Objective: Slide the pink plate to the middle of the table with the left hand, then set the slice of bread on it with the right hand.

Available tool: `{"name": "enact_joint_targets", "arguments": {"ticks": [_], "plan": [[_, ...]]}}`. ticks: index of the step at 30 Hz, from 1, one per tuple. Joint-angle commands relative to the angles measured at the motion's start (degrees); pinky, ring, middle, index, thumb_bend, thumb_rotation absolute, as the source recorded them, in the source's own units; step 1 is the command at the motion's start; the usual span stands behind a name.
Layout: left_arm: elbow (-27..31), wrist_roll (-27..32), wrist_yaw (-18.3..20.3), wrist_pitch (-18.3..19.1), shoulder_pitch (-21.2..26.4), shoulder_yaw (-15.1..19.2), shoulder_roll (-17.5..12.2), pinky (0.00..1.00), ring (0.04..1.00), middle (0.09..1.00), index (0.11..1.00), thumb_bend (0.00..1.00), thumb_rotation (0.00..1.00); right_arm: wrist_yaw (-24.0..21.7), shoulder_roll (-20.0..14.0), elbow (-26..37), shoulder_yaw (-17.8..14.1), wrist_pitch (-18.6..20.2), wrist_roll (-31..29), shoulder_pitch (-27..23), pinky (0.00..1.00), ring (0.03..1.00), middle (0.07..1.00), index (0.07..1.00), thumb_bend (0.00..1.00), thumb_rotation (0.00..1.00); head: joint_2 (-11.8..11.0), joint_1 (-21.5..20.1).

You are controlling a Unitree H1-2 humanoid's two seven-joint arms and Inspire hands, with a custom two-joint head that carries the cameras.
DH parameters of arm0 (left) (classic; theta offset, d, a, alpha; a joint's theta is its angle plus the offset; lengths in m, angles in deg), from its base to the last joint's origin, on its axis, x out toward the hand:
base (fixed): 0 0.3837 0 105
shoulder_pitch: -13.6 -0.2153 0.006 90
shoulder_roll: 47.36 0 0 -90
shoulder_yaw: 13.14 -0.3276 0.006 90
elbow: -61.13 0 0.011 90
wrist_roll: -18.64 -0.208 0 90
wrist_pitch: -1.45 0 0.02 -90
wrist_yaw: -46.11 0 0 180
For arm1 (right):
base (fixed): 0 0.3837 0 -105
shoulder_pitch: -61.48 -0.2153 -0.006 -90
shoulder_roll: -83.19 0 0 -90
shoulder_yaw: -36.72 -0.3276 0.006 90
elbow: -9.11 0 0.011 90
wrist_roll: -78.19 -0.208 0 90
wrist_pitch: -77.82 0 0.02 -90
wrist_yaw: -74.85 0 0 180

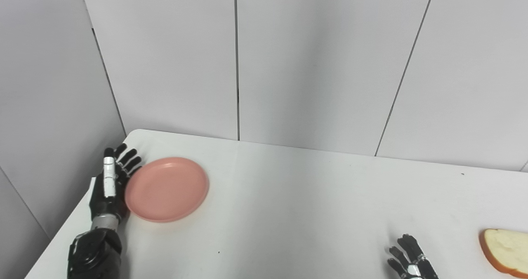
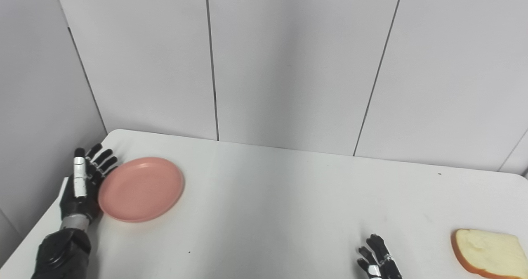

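One open left hand, fingers spread against the round pink plastic plate's left rim, should push low and steadily across the white tabletop toward centre.

Bright, even, diffuse light from overhead; no hard highlights. White surface nearly washed out, wall panels shading to grey at far left. Shadows soft and faint: a thin one under the pink plate along its near rim, a darker patch by the left robot hand. Focus sharp across both views (bread slice crisp to the crust). No motion blur. Slight bowing of panel seams toward the edges.
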Motion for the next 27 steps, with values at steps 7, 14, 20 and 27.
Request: {"name": "enact_joint_targets", "arguments": {"ticks": [7, 14, 20, 27], "plan": [[9.5, -4.7, -3.9, 9.0, -1.4, -4.1, 3.1, 0.82, 0.805, 0.81, 0.816, 0.85, 0.93, 0.0, 0.5, 0.8, 0.0, -0.7, 0.4, 1.1, 0.87, 0.868, 0.907, 0.883, 0.76, 0.73, 0.4, -2.3], [11.7, -5.2, -3.2, 12.0, -2.2, -5.7, 4.8, 0.84, 0.812, 0.798, 0.827, 0.87, 0.94, 0.7, 1.6, 1.0, 0.7, -1.1, 2.3, 1.4, 0.84, 0.855, 0.893, 0.872, 0.76, 0.73, 1.2, -6.9], [13.7, -5.4, -2.3, 14.5, -2.0, -7.1, 5.2, 0.84, 0.823, 0.799, 0.839, 0.89, 0.94, 1.5, 3.1, 3.4, 1.5, 1.4, 2.7, 1.4, 0.84, 0.842, 0.881, 0.865, 0.76, 0.68, 5.4, -9.6], [14.5, -6.4, -2.2, 15.8, -2.2, -10.1, 7.7, 0.79, 0.785, 0.768, 0.825, 0.89, 0.94, 2.3, 4.1, 4.9, 2.9, 2.2, 4.1, 1.5, 0.83, 0.842, 0.891, 0.871, 0.75, 0.71, 4.8, -10.9]]}}
